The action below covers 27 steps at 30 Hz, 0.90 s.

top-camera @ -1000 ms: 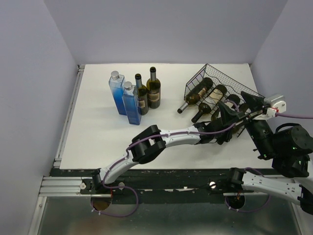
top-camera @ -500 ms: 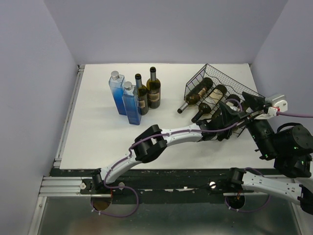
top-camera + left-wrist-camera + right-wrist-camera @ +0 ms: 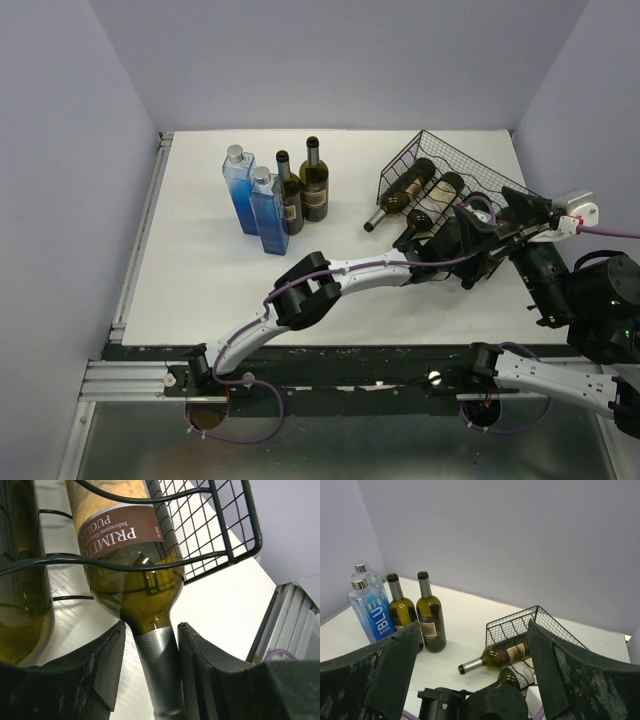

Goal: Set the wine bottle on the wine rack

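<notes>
Left pincer point(image 3: 151, 630) has nudged further right in the overhead view. Its jaws straddle the wine bottle's point(image 3: 132, 580) neck with a sliver of gap on one side, so loose, not clamped. Bottle's lying in the wine rack point(image 3: 200, 520) now. Pretty much done I reckon, just back out.

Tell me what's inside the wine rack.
The wine rack holds, lying down, a far bottle, two middle bottles and a brown-labelled bottle whose neck sits between the left hand's fingers. From above, the left arm hides most of the last one.
</notes>
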Each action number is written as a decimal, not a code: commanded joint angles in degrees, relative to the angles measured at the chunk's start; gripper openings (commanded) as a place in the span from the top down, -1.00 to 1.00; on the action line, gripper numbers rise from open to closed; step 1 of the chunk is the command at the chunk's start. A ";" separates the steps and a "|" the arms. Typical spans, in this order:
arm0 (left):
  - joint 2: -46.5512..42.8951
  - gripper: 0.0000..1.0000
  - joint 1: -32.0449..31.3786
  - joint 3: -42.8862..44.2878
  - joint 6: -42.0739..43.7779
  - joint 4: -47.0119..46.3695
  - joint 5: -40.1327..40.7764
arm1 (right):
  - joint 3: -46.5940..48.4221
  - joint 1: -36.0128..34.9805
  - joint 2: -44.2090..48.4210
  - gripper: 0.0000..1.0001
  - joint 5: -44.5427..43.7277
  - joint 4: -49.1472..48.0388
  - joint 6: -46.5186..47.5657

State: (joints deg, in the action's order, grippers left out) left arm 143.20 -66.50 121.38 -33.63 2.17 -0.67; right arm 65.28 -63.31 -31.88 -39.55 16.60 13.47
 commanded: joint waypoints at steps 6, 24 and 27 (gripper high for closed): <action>-5.20 -0.35 -0.03 -4.82 0.49 -9.55 -3.11 | 1.96 -0.24 -1.08 -0.86 -0.88 1.77 -1.34; -30.15 -0.68 0.49 -29.87 14.54 -5.35 -4.00 | 11.45 -0.24 -7.58 -0.98 -3.43 13.01 -16.27; -38.75 -0.71 0.49 -37.86 18.15 -2.62 -2.50 | 11.89 -0.24 -8.11 -0.98 -4.48 13.37 -19.35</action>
State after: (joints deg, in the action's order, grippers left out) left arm 116.05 -66.11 91.66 -23.73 -5.39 -4.56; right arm 75.61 -63.31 -38.89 -41.25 25.71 0.95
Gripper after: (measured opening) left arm 0.842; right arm 0.985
